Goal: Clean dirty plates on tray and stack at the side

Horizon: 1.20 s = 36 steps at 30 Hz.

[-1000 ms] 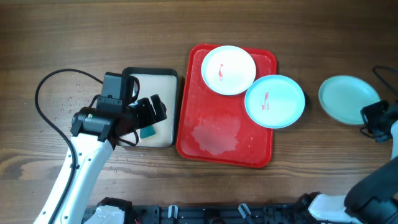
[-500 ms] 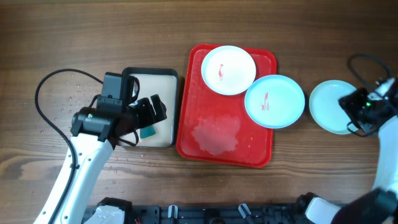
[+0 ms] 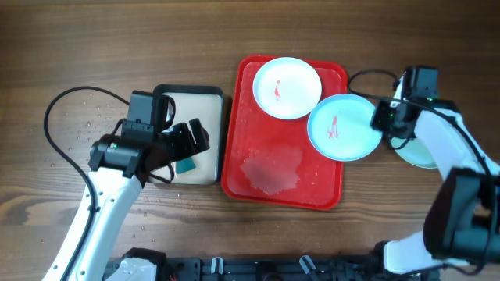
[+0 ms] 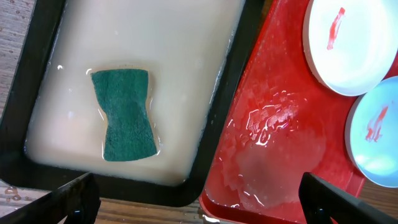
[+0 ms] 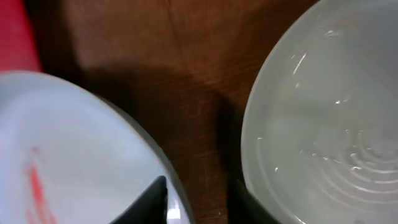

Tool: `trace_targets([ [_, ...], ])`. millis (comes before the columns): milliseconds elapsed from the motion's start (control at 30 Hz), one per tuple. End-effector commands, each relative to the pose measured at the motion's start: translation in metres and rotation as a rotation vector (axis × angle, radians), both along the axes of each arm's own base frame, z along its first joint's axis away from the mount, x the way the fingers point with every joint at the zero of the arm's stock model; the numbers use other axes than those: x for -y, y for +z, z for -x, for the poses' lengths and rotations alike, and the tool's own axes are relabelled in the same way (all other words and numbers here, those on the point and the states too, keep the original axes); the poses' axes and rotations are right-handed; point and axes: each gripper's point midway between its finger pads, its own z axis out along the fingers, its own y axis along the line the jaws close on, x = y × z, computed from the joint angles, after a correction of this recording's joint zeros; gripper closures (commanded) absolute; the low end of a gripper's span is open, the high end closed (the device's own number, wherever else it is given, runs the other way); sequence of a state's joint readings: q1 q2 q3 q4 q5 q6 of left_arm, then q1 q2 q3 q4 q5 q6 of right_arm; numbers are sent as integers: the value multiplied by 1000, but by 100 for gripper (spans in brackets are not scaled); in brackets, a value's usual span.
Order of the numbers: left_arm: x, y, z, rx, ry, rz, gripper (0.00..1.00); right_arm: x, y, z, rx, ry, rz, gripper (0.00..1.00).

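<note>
The right arm bends in from the right edge of the tabletop. The right tool is apart at the smeared blue plate rim. The left tool hangs apart over the sponge.

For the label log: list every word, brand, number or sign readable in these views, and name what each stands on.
None: no readable text in any view.
The red marks on the white plate and the turquoise plate are smears, not writing.
The red tray, the black-rimmed tray and the sponge show no label, brand or number.
</note>
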<state>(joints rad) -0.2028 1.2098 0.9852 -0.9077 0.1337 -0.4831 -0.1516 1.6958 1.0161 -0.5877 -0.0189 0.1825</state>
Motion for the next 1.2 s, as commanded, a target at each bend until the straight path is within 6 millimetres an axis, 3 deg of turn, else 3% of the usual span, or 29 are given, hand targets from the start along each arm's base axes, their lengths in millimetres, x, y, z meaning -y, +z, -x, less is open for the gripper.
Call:
trace_targets([
  [0,1,1,1,5,-6,12,0,-10,-17,18,-92,7,-48,96],
  [167,1,1,1,5,-6,12,0,-15,13,44,-149,-20,-74,96],
  [300,1,1,1,5,-6,12,0,-65,50,54,-87,77,-290,96],
  [367,1,1,1,5,-6,12,0,-86,53,59,-87,167,-294,96],
  [467,1,1,1,5,-6,12,0,-120,34,73,-129,310,-257,96],
  [567,1,1,1,5,-6,12,0,-151,0,81,-128,336,-255,96],
  [667,1,1,1,5,-6,12,0,-151,-20,74,-85,316,-202,96],
  [700,1,1,1,5,-6,13,0,-153,-17,67,-52,354,-196,92],
  [733,2,3,-2,17,-6,16,0,-155,-8,58,-21,407,-182,80],
  [767,2,4,-4,28,-6,18,0,-156,3,53,-11,424,-177,75],
  [867,1,5,-8,40,-3,13,0,-158,46,47,11,441,-173,74],
  [1000,-6,-20,-6,-41,12,-46,2,-165,89,50,84,461,-216,74],
  [1033,-14,-36,-1,-92,66,-78,14,-166,95,53,96,466,-230,74],
  [1167,-37,-110,18,-282,326,-154,30,-167,100,56,108,467,-237,74],
])
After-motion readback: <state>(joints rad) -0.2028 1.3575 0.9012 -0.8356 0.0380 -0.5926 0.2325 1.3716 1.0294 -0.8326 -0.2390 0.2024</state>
